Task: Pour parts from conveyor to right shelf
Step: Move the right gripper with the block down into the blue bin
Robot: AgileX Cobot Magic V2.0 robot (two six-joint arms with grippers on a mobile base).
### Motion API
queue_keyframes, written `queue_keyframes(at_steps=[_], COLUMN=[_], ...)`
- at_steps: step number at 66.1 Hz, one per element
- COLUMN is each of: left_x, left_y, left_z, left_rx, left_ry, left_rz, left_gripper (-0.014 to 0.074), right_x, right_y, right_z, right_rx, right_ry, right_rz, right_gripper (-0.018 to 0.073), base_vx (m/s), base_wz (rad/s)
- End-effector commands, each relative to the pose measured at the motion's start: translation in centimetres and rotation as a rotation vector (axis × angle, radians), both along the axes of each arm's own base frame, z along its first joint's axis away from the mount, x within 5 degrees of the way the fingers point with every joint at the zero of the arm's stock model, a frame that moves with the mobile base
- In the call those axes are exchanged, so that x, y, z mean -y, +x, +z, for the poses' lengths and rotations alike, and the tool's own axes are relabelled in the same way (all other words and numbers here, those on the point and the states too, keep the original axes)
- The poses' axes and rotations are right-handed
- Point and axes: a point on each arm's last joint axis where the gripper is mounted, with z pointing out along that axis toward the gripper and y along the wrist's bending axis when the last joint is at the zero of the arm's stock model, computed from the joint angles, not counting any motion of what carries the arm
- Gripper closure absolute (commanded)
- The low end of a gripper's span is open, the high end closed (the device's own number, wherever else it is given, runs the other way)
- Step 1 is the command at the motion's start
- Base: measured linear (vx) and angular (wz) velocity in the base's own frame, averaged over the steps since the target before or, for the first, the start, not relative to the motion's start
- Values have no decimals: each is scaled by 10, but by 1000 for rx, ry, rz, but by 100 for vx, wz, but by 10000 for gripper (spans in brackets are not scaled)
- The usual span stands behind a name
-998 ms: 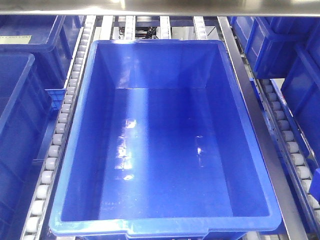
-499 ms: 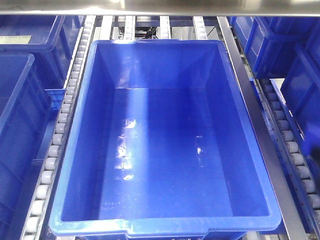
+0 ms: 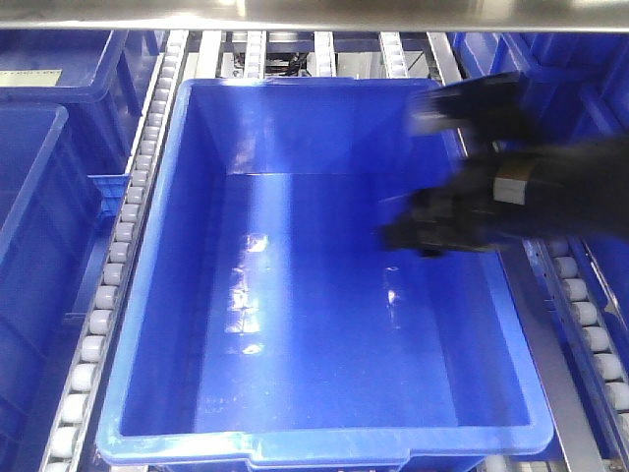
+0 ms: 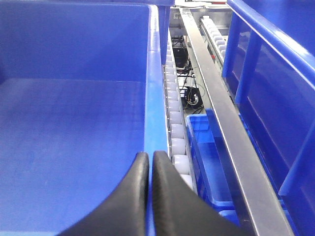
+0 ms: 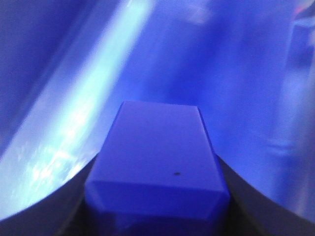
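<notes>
Clearly we have a part [image 5: 157,162] in hand: in the right wrist view our right gripper [image 5: 157,196] is closed on a small bright blue plastic block, its dark fingers hugging the block on both sides while a flat face of it points toward the camera. From the front we see the right arm blurred by motion, reaching in from the right over the far right corner of the large blue bin [image 3: 147,295], which sits on the roller tracks [image 3: 108,285] of the right shelf [image 3: 511,285]. The bin's floor looks bare in this view, though the arm covers a patch of it. The conveyor is not in sight.

Our left gripper [image 4: 147,172] is pressed shut with the fingers touching; whether anything is pinched between them we cannot tell, and it sits right at the bin's right rim, with a second, smaller blue bin [image 4: 206,152] lower down beyond the rollers.

We judge the block to be light, rigid and hollow-feeling moulded plastic, not fragile, so a short drop into the bin should do it no harm. Its smooth faces may be slippery, so we would keep the hold square across two opposite flat sides, as it looks now, rather than on an edge or corner. A modest squeeze should suffice; it will not deform.
</notes>
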Motion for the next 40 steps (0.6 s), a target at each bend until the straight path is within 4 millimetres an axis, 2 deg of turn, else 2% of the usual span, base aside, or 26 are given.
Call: queue_keyframes(at_steps=[1, 8, 21, 40], left_x=[0, 0, 0, 0], left_y=[1, 1, 1, 1], left_z=[12, 12, 12, 12], left_rx=[77, 77, 77, 77], left_ry=[-13, -13, -13, -13], left_rz=[-5, -5, -5, -5], left_gripper=[603, 603, 603, 603], right_x=[-19, -37, -59, -76], right_y=[20, 49, 86, 115], right_z=[9, -9, -38, -83], right_rx=[24, -52, -152, -319], right_ry=[-6, -53, -116, -214], right_rz=[23, 30, 34, 46], right_gripper=[564, 564, 564, 564], base_vx=[0, 0, 0, 0], base_wz=[0, 0, 0, 0])
